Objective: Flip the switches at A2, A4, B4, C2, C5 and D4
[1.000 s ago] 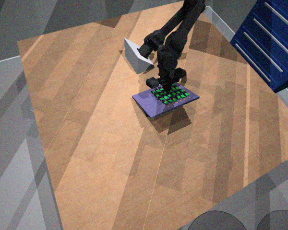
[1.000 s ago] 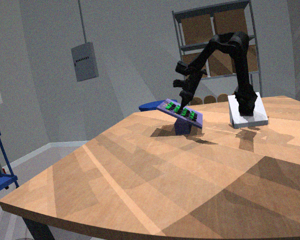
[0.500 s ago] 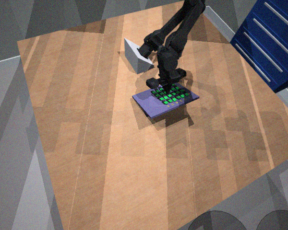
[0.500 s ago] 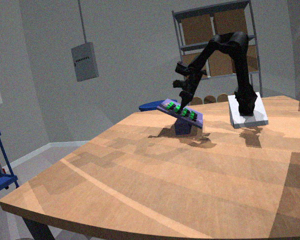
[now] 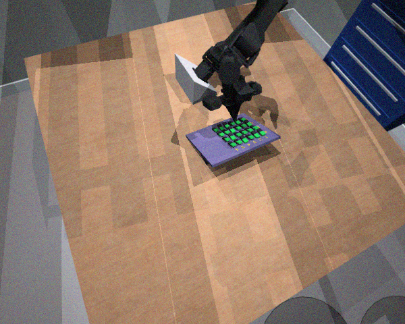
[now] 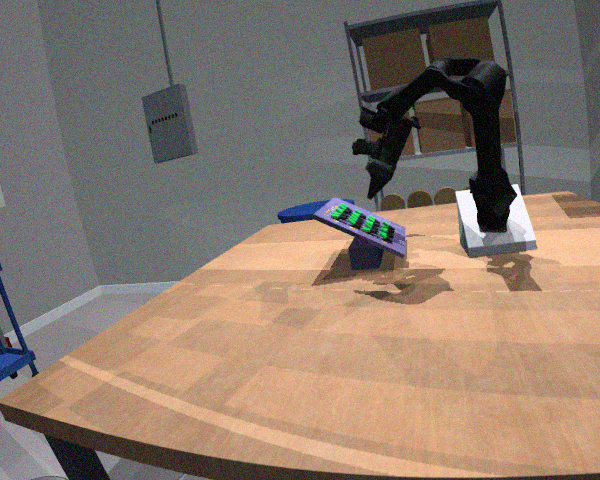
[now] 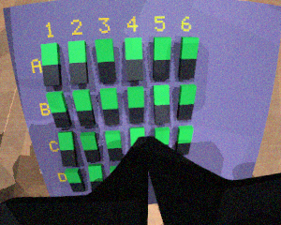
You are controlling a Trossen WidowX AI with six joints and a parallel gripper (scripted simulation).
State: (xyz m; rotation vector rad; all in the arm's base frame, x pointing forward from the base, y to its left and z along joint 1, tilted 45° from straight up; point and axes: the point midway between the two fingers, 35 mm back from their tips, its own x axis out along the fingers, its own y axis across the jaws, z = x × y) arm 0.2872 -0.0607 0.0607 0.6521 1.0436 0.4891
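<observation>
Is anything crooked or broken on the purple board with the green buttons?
Nothing looks broken. The purple panel sits tilted on a small block, so it slopes on purpose. Its green switches stand in neat rows. The shut pincer hangs above the panel, holding nothing.

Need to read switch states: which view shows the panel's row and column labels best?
Wrist: the panel fills the frame, digits 1 to 6 and letters A to D legible, though the shut jaws hide parts of rows C and D. Top shows tiny unreadable labels; exterior shows the panel edge-on.

purple switch panel (image 7: 241, 75) | tilted on stand | green-black rockers (image 7: 133, 58) | rows A–D
</observation>
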